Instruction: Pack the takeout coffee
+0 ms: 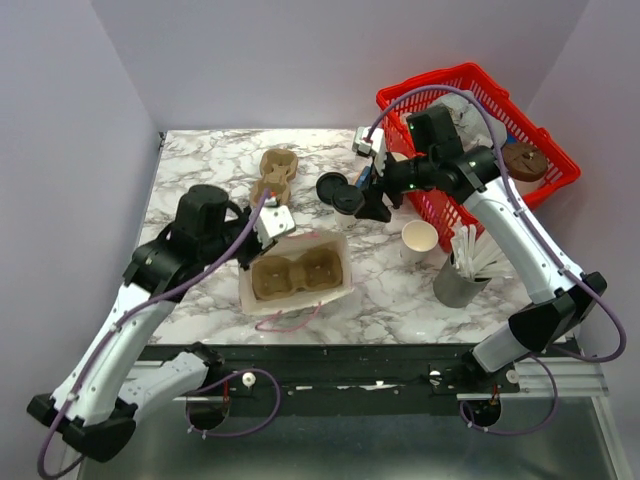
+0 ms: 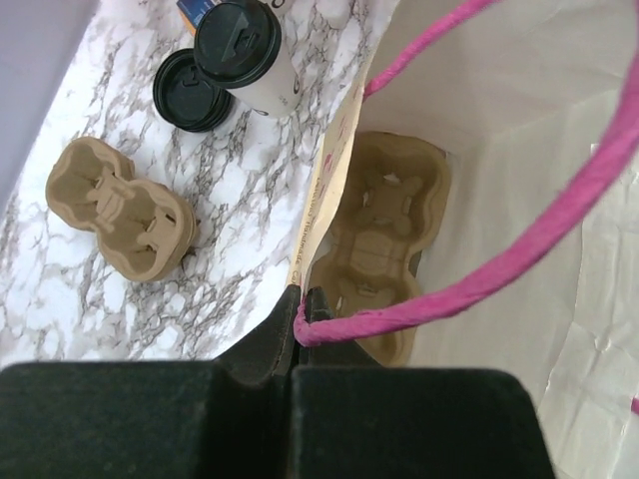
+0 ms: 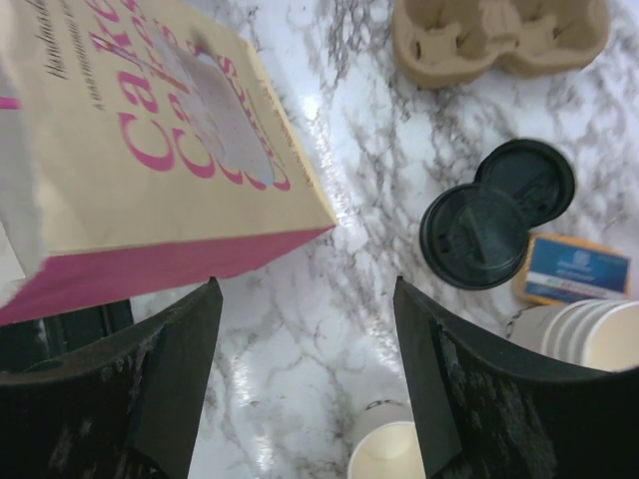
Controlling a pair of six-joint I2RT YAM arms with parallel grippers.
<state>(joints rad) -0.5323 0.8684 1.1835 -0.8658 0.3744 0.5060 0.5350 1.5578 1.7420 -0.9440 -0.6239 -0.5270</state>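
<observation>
Lidded takeout coffee (image 2: 247,50) stands on the marble counter (image 2: 230,200) near the paper bag (image 2: 519,130). The left gripper (image 2: 303,309) pinches the bag's rim shut; the right gripper (image 3: 308,289) hangs wide open and empty close by.

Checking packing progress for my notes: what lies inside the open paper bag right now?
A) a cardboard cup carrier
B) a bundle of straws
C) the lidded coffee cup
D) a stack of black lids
A: the left wrist view shows a brown cup carrier lying in the paper bag with its slots empty, while the lidded coffee cup stands outside on the marble table.
</observation>
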